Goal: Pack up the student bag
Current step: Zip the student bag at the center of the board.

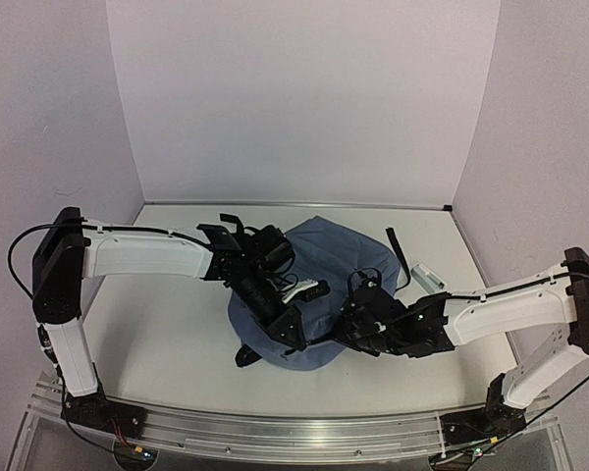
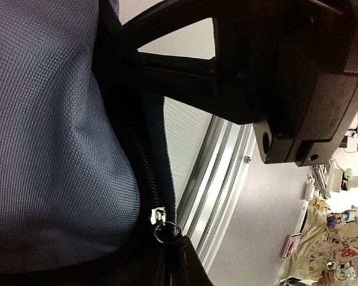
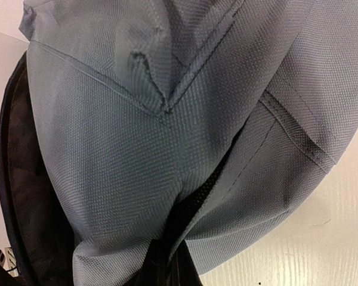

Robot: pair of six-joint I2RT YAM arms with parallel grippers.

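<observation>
The slate-blue student bag (image 1: 326, 257) lies in the middle of the table. My left gripper (image 1: 287, 332) reaches over it to its near edge. In the left wrist view the bag's fabric (image 2: 48, 137) fills the left. A silver zipper slider (image 2: 157, 215) with a ring hangs on the black zipper, and my left gripper (image 2: 174, 265) is shut on the black pull below the ring. My right gripper (image 1: 356, 332) is at the bag's near right edge. In the right wrist view it (image 3: 174, 269) is shut on a fold of the bag (image 3: 137, 149) beside the black zipper line.
A black strap (image 1: 399, 257) trails off the bag to the right. A small grey object (image 1: 427, 276) lies on the table beside it. The aluminium rail (image 1: 304, 428) runs along the near edge. A black arm part (image 2: 274, 77) hangs close above the left gripper.
</observation>
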